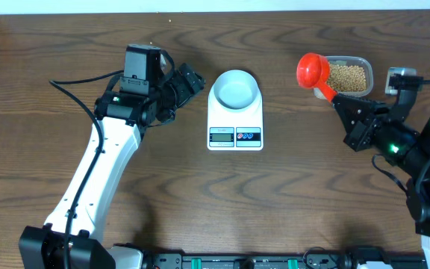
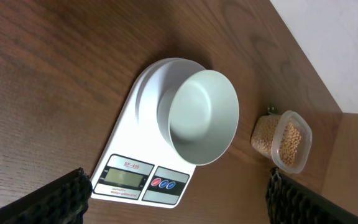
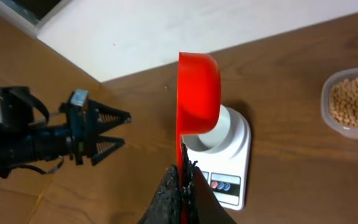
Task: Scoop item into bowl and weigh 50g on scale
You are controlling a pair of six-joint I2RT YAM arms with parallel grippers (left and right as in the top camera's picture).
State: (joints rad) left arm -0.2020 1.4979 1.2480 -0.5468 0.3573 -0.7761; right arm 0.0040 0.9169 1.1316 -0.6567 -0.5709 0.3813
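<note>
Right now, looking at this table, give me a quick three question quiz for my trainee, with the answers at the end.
1. True or false: the pale bowl on the scale already holds beans.
2. What does the right tool grip? A) a red scoop B) the bowl C) nothing
3. Is the left tool open or shut?
Key: 1 false: the bowl is empty, and the beans sit in the clear tub. 2 A. 3 open.
</note>
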